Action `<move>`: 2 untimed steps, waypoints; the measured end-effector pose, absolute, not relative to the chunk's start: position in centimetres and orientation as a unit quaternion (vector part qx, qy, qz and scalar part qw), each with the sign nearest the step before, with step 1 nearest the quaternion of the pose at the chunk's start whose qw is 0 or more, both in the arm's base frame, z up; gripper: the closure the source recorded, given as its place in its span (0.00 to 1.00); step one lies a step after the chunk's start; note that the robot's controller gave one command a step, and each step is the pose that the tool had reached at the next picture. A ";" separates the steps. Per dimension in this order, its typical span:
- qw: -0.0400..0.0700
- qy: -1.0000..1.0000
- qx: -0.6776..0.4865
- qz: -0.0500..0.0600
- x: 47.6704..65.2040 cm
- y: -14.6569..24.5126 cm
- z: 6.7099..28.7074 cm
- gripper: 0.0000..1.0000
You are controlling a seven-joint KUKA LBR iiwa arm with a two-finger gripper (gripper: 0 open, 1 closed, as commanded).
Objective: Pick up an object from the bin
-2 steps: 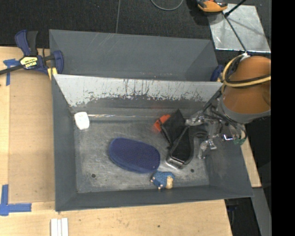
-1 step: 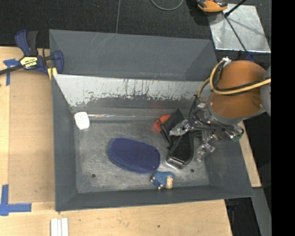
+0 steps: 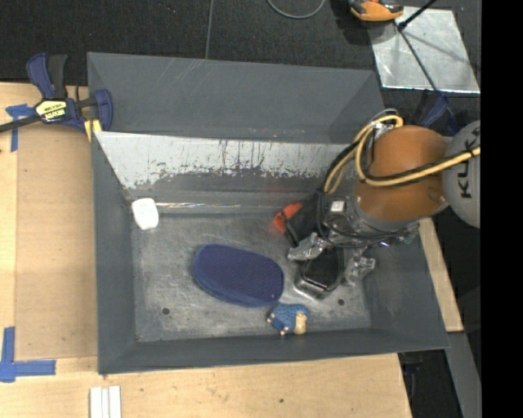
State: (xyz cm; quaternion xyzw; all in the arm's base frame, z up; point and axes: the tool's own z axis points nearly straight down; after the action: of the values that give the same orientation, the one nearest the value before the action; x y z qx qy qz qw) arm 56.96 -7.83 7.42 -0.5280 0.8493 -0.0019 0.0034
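Grey metal bin (image 3: 114,269), floor scuffed and streaked. Contents noted: small white block (image 3: 145,214) at the floor's upper left; dark blue oval pad (image 3: 237,275) at centre; small blue-and-tan piece (image 3: 288,319) by the lower wall; orange-red item (image 3: 285,218), partly hidden. Gripper (image 3: 327,263) is seen low at right, over a flat black object (image 3: 320,276); whether it is apart or together cannot be told. Black ground (image 3: 163,24) is seen beyond the bin at the top.

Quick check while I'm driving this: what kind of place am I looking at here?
Most likely a robotics lab's bin-picking test cell, not a home or shop. A robot arm reaches into a grey metal bin holding mismatched odds and ends: a blue oval pad, a white block.
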 end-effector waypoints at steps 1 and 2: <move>0.003 0.850 -0.526 -0.001 57.1 -7.9 7.6 0.00; 0.003 0.851 -0.526 -0.001 57.2 -7.8 7.7 1.00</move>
State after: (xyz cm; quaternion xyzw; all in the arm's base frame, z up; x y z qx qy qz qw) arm 57.18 -7.84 7.72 -0.5257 0.8507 -0.0010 0.0032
